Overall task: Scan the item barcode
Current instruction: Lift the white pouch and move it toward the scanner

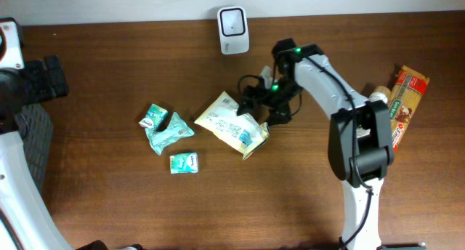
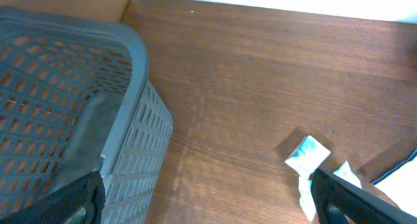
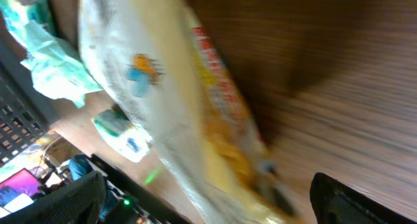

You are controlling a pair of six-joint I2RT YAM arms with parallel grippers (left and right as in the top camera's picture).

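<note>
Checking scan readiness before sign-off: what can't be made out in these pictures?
Barcode on the pale yellow plastic snack bag: motion-blurred in the right wrist view, too small overhead.
Inside of the grey plastic mesh basket: mostly cut off by the left wrist view's edge.
Print on the small green packets: too small overhead.

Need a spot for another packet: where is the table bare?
Bare: the front strip below the green packets and yellow bag; also back left, between scanner and basket. Crowded: the middle, and the right edge by the pasta packs.
</note>
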